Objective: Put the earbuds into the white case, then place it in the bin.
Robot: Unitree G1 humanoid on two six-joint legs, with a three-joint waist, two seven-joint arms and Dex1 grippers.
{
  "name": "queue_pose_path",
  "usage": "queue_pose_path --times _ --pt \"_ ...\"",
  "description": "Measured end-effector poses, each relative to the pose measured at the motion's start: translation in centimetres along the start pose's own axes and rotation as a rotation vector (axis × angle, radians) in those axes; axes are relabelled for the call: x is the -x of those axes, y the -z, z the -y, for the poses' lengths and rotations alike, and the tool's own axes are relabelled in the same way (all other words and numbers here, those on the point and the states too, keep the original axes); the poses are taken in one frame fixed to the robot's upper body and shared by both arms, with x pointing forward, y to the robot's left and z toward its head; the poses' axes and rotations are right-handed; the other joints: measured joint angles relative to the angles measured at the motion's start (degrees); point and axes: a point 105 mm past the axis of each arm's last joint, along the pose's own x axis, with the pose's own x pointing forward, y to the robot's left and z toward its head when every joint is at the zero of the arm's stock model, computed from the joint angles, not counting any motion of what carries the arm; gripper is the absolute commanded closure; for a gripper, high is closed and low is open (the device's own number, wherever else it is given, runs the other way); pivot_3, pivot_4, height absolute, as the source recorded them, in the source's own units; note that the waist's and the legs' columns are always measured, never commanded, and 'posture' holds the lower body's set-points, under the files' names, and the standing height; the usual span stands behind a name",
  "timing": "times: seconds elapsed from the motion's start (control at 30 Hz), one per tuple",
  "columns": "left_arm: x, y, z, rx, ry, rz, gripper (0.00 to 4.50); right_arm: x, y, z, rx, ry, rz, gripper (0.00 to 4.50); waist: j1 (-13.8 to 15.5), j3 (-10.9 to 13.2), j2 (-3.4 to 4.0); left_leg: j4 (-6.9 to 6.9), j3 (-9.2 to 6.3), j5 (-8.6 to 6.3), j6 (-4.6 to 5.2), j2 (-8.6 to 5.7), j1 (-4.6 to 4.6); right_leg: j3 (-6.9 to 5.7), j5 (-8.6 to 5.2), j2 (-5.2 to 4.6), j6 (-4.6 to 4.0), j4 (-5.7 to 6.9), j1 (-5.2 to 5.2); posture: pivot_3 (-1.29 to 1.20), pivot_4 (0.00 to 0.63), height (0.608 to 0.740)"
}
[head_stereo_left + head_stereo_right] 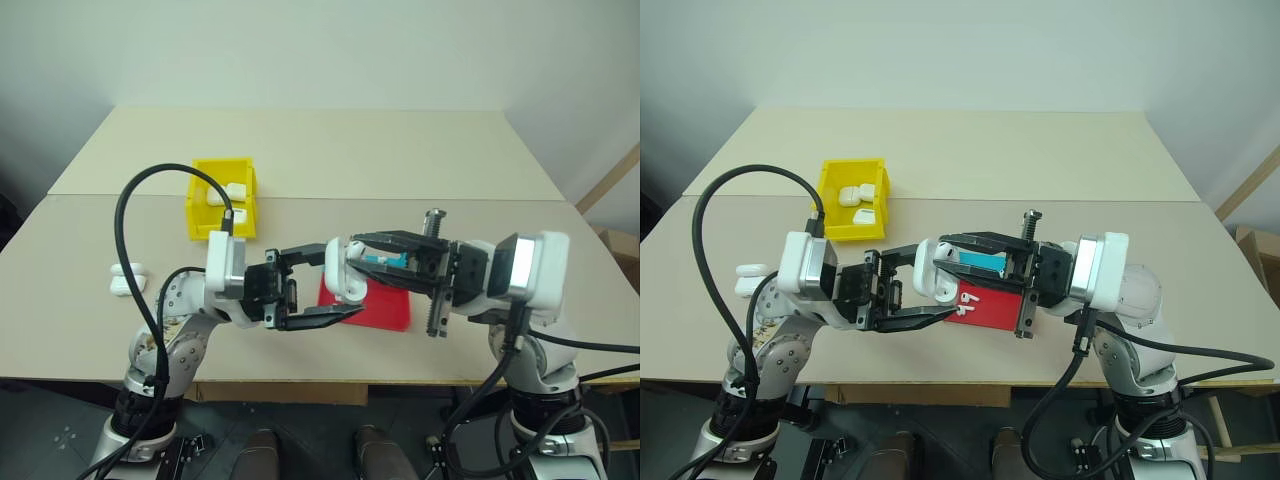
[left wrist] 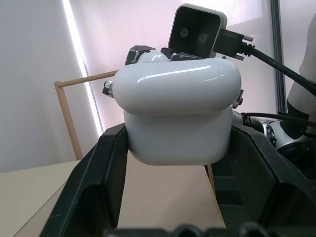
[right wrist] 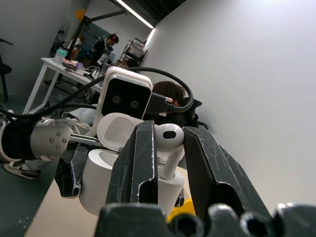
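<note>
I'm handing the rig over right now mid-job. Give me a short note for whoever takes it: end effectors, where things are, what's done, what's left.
Left end effector: shut on the white case, held up above the table, lid open.
Right end effector: shut on an earbud, stem pointing down at the open case.
Yellow bin: at the table's left, already holding several white cases.
Red-and-blue tray: under the end effectors, with small white pieces on it.
Two more white cases lie at the left edge.
Done: case opened, earbud picked up.
Left: seat the earbud, close the lid, put the case in the bin.
</note>
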Motion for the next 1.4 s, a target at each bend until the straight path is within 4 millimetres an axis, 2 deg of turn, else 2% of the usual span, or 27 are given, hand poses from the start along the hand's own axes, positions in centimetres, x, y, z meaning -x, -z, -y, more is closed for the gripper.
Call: queue_pose_path --times 0.07,0.23,0.7,0.87,1.03,1.13,1.27,1.4 --pt "0.1 0.1 0.0 0.003 0.0 -0.003 1.72 0.0 0.1 0.0 -0.003 -0.008 -0.01 3.82 0.0 0.0 0.0 0.0 0.0 0.0 0.0 0.0 0.0 0.0 0.0 0.0 0.0 0.0 0.0 0.0 0.15 0.74" --pt "0.1 0.3 0.0 -0.001 0.008 -0.01 1.72 0.2 0.3 0.2 -0.016 -0.006 -0.031 2.25 0.0 0.0 0.0 0.0 0.0 0.0 0.0 0.0 0.0 0.0 0.0 0.0 0.0 0.0 0.0 0.0 0.15 0.74" --pt "0.2 0.4 -0.1 -0.035 0.001 -0.009 1.72 0.6 0.3 0.7 -0.018 0.023 -0.062 2.25 0.1 0.0 0.0 0.0 0.0 0.0 0.0 -0.01 0.0 0.0 0.0 -0.01 0.0 0.0 0.01 0.0 0.15 0.74" --pt "2.0 1.0 -0.8 -0.053 -0.037 -0.073 1.72 2.0 1.6 2.6 -0.067 0.066 -0.301 2.25 -0.2 0.0 0.0 0.0 0.06 0.0 0.0 0.01 0.03 0.06 0.0 0.01 -0.01 0.03 -0.03 0.0 0.15 0.74" --pt "5.9 2.4 0.0 -0.041 -0.06 -0.191 1.72 2.8 2.6 5.7 -0.063 0.084 -0.583 2.25 -0.2 0.0 0.02 -0.08 0.14 0.0 0.0 0.06 0.07 0.12 -0.03 0.04 -0.07 0.02 -0.07 0.0 0.15 0.74" --pt "7.7 3.3 0.9 -0.04 -0.07 -0.254 1.72 3.0 4.2 6.9 -0.166 0.035 -0.718 2.25 -0.1 0.0 0.03 -0.07 0.21 0.0 0.01 0.04 0.04 0.15 -0.03 -0.01 -0.06 -0.03 -0.08 0.0 0.15 0.74" --pt "8.4 3.9 1.9 -0.04 -0.084 -0.261 1.72 3.3 6.7 8.6 -0.237 -0.011 -0.928 2.25 0.0 0.0 0.04 -0.08 0.2 -0.01 0.01 0.07 0.0 0.11 -0.03 0.0 -0.07 -0.03 -0.15 0.0 0.15 0.74" --pt "9.2 4.6 2.6 -0.046 -0.112 -0.302 1.72 4.2 9.8 8.9 -0.287 -0.086 -1.131 2.25 -0.1 0.0 0.05 -0.09 0.25 -0.01 0.02 0.06 -0.04 0.14 -0.04 -0.02 -0.09 -0.02 -0.22 0.0 0.15 0.74"
